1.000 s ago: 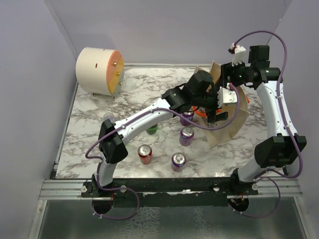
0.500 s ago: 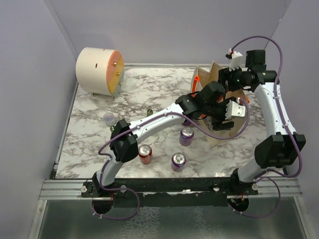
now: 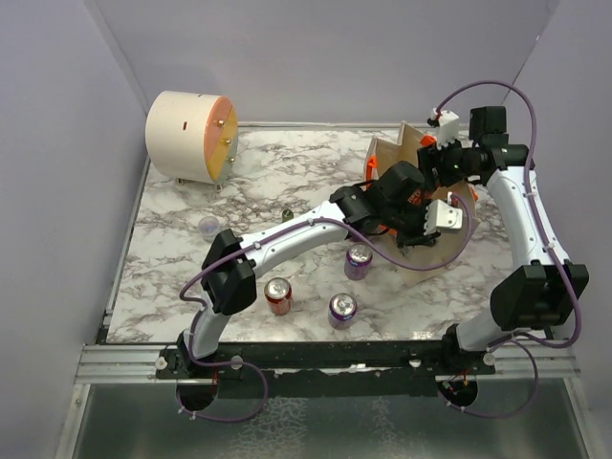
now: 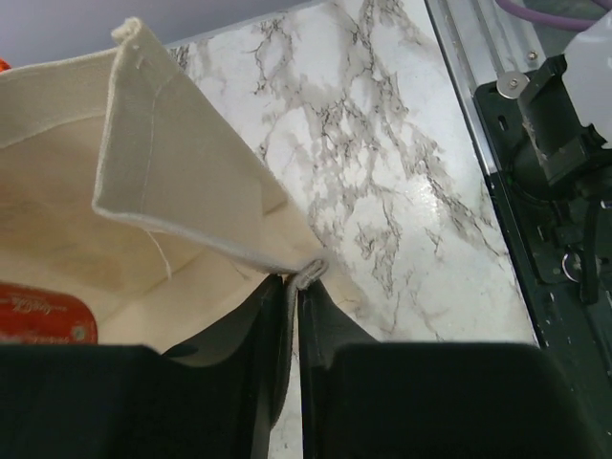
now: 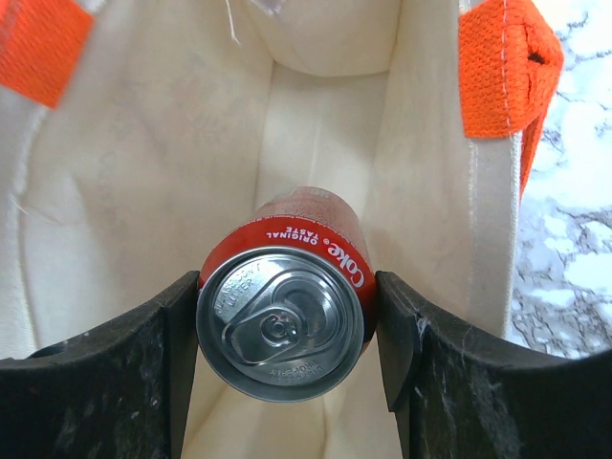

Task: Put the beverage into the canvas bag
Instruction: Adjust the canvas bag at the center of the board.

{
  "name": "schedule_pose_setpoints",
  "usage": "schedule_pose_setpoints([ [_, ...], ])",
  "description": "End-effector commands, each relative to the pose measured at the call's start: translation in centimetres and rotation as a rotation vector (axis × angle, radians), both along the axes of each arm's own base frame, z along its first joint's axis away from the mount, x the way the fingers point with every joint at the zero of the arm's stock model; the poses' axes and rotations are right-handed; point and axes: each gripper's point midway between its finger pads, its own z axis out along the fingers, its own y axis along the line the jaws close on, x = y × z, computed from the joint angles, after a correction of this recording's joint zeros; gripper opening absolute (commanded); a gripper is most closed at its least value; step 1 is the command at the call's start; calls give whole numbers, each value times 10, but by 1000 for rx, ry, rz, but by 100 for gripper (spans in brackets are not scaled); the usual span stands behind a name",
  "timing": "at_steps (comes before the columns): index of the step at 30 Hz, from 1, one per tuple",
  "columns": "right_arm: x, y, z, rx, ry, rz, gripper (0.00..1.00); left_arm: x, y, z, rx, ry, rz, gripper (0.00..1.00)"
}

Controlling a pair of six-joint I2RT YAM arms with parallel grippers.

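Far L: drum. Near mid: spare cans on desk. L jaws pinch bag rim, narrow, R side of desk. R jaws hold Coke can by its sides in bag's open mouth, btwn orange handles.

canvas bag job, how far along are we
Done: the left jaws pinch the rim of the canvas bag, holding it open, and the red Coke can is down inside its mouth. In hand: the right jaws grip that can. To do: let go and pull out.
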Motion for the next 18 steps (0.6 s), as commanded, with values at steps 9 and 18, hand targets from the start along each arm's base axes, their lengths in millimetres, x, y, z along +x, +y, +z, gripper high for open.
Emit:
schedule_pose_setpoints([
  [9, -23, -39, 27, -188, -126, -121, 9, -42, 31, 44, -52, -47, -192, 0],
  [18, -45, -30, 26, -147, -124, -91, 10, -37, 44, 40, -49, -32, -221, 5],
])
